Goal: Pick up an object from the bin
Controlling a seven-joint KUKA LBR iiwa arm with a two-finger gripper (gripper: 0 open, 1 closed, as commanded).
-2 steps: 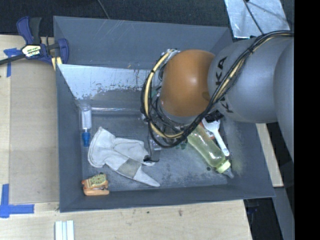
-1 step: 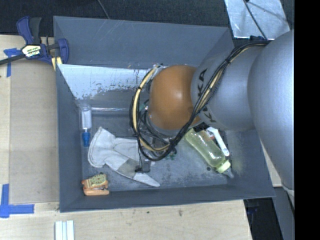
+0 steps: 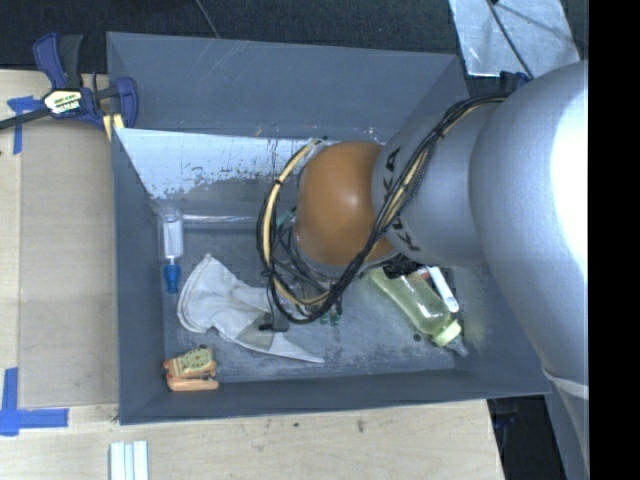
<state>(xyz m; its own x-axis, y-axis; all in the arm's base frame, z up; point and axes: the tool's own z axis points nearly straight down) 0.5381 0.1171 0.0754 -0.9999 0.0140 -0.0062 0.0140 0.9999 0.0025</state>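
Note:
My gripper (image 3: 272,320) hangs low in the middle of the bin, mostly hidden under the arm's orange cover and cables. Its dark tip is at the right edge of a crumpled white cloth (image 3: 215,303), which spreads over the bin floor to the left and ends in a grey flat point (image 3: 285,348). Right of the gripper lies a clear bottle of yellow-green liquid (image 3: 420,308), tilted, with its cap toward the bin's front right.
A clear tube with a blue cap (image 3: 172,248) lies upright along the left wall. A small orange and tan object (image 3: 192,370) sits in the front left corner. The arm covers the bin's right side.

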